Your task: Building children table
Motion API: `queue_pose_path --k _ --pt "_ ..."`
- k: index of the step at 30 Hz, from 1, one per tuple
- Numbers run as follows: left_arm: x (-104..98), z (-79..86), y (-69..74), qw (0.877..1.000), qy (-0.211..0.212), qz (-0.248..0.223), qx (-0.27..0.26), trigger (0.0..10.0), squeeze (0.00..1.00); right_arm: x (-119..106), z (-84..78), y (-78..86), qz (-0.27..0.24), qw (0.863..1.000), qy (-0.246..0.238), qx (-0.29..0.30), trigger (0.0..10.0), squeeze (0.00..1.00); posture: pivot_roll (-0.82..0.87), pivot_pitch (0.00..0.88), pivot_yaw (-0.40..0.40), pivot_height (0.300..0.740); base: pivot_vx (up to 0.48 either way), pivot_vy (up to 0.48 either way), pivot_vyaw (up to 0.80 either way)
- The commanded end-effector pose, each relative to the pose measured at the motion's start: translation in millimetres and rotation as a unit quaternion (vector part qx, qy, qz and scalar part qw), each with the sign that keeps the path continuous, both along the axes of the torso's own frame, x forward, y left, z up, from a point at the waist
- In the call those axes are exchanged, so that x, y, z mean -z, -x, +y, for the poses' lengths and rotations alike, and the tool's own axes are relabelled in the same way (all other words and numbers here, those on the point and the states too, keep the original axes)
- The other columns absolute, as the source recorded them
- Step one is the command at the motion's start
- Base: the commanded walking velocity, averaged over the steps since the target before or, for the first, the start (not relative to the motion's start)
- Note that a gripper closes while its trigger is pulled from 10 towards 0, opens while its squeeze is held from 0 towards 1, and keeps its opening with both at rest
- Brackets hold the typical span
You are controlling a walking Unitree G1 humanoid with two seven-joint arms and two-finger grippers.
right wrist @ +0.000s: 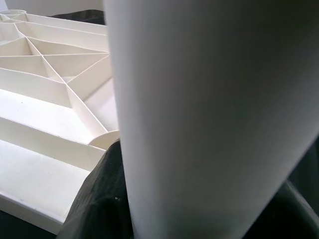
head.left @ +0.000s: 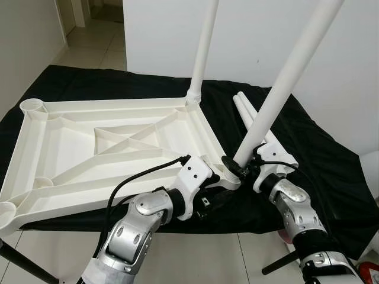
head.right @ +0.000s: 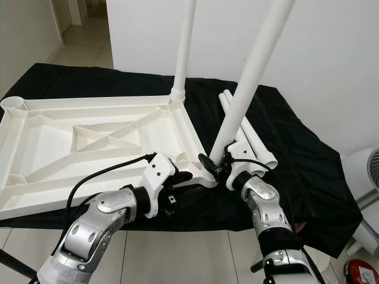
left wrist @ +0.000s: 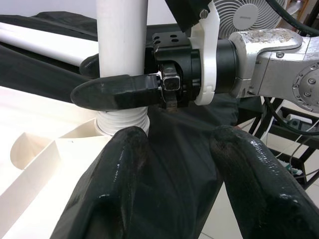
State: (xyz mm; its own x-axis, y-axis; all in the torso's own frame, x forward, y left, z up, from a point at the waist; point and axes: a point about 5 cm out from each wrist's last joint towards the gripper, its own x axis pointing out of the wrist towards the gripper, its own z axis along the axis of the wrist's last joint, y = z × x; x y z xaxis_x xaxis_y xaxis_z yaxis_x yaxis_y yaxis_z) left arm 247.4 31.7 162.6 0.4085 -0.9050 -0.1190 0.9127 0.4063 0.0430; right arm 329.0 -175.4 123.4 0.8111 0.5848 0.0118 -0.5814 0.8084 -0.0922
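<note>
Here, label by label:

Tabletop: a white plastic children's tabletop (head.left: 106,148) lies upside down on a black cloth (head.left: 308,154) over the desk, its ribbed underside up, with diagonal braces and a round socket at each corner.

Fitted leg: one white tube leg (head.left: 203,50) stands upright in the far right corner socket.

Leg in hand: a second white leg (head.left: 284,83) leans away to the right, its ribbed lower end at the near right corner socket.

Spare legs: two more white tubes (head.right: 251,139) lie on the cloth beyond that corner, near the desk's right edge.

Right claw: the right claw (left wrist: 112,79) pinches the leaning leg just above its ribbed end, one black finger on each side.

Left claw: the left claw (left wrist: 182,174) sits at the tabletop's near right corner, fingers spread, nothing between them.

Left wrist view: shows the right claw's grip, the leg's ribbed collar at the socket, and a white fan (left wrist: 249,15) behind.

Right wrist view: close on the leg's white surface, with the tabletop's ribs to one side.

Head views: tiled floor and a white wall behind the desk.
</note>
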Motion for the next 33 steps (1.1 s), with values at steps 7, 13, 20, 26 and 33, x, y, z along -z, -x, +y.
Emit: queue_pose_path --k 7,13,20,26,33 --pt "-2.3 -0.3 -3.7 0.999 0.001 -0.011 -0.037 10.0 0.0 14.8 -4.8 4.0 0.034 0.999 0.012 0.007 10.0 0.0 0.0 0.0 -0.109 0.74 0.0 0.0 0.0" --pt "-2.0 -0.5 -2.9 0.999 0.001 -0.01 -0.033 10.0 0.0 24.8 -4.7 6.5 0.054 0.996 -0.018 0.062 10.0 0.0 0.0 0.0 -0.108 0.74 0.0 0.0 0.0" --pt "1.1 2.1 -4.5 0.999 -0.004 -0.01 -0.04 10.0 0.0 27.6 3.8 4.9 0.058 0.98 -0.043 0.186 10.0 0.0 0.0 0.0 -0.113 0.74 0.0 0.0 0.0" --pt "1.5 6.6 -7.9 0.999 -0.005 -0.012 -0.05 10.0 0.0 26.1 11.2 7.3 0.064 0.966 -0.062 0.242 10.0 0.0 0.01 0.0 -0.114 0.74 0.0 0.0 0.0" --pt "0.6 14.6 -17.2 0.997 -0.01 -0.019 -0.068 10.0 0.0 20.9 32.2 18.1 0.069 0.943 -0.081 0.317 10.0 0.0 0.01 0.0 -0.125 0.74 0.0 0.0 0.0"
